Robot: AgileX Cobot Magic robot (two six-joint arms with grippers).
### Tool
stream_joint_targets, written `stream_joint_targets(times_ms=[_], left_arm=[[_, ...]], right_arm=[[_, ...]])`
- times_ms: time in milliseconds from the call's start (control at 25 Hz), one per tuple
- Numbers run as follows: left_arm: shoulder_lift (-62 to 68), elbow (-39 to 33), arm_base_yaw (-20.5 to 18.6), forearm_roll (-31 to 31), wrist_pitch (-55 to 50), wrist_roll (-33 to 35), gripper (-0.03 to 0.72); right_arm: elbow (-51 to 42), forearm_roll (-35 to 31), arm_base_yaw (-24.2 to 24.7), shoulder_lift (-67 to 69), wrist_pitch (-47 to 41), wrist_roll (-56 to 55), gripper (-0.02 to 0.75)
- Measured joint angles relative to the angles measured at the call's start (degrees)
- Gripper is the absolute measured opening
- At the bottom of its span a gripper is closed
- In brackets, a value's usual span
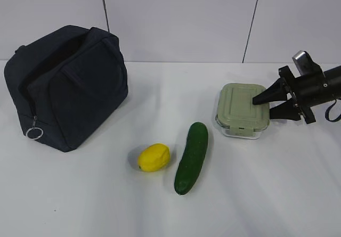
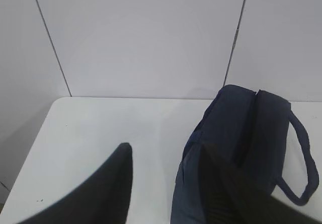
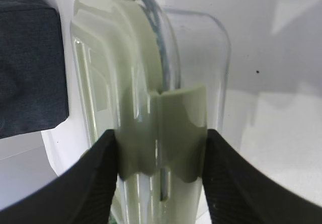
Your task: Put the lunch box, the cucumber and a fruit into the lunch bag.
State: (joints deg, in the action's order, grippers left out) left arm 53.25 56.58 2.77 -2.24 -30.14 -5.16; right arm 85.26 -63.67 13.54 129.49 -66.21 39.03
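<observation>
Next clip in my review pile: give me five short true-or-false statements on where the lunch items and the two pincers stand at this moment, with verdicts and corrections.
1. The right pincer has a finger on each side of the lunch box. True.
2. The cucumber is inside the lunch bag. False: it lies on the table, right of the fruit.
3. The bag's top is unzipped and gaping. True.
4. The left pincer holds the fruit. False: nothing sits between its fingers, and the bag lies beyond them.
5. The lunch box has no lid. False: its pale green lid is on.
</observation>
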Motion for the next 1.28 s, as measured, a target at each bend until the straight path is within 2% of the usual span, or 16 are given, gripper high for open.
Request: stream_joint_targets(times_ms=[120,280,400,480,600,680,840,960,1120,1280], left_arm=[[7.12,4.87,-0.65,0.27,1.45,0.11,0.334],[16.0,12.02,-5.26,5.46,0.8,2.9,0.364],[22.87,18.36,-11.08,16.6,-2.62,11.77,0.373],[27.6,23.14,-15.48,26.98,-5.42,17.53,0.374],[34.69,28.32,-20.1,43.61,-10.28,29.49,0.374],[39.82,31.74,-21.76,49.26,-16.69,35.31,0.374],[49.95,38.21,-22.76,50.92,-28.62,38.13,0.374],[55.37,40.61,-22.76,50.92,-32.56,39.56,0.373],[59.05,41.63,-21.46,50.92,-35.49,43.44,0.373],[61.36,41.75,-18.14,50.92,-38.29,45.87,0.373]], right_arm=[[0.0,-0.28,0.0,0.0,0.0,0.0,0.395],[0.0,-0.62,0.0,0.0,0.0,0.0,0.395],[0.0,-0.81,0.0,0.0,0.0,0.0,0.395],[0.0,-0.81,0.0,0.0,0.0,0.0,0.394],[0.0,-0.86,0.0,0.0,0.0,0.0,0.393],[0.0,-0.86,-0.12,0.0,0.0,0.0,0.393],[0.0,-0.86,-0.12,0.0,0.0,0.0,0.393],[0.0,-0.86,-0.24,0.0,0.0,0.0,0.393],[0.0,-0.86,-0.31,0.0,0.03,0.0,0.393],[0.0,-0.86,-0.31,0.0,0.03,0.0,0.393]])
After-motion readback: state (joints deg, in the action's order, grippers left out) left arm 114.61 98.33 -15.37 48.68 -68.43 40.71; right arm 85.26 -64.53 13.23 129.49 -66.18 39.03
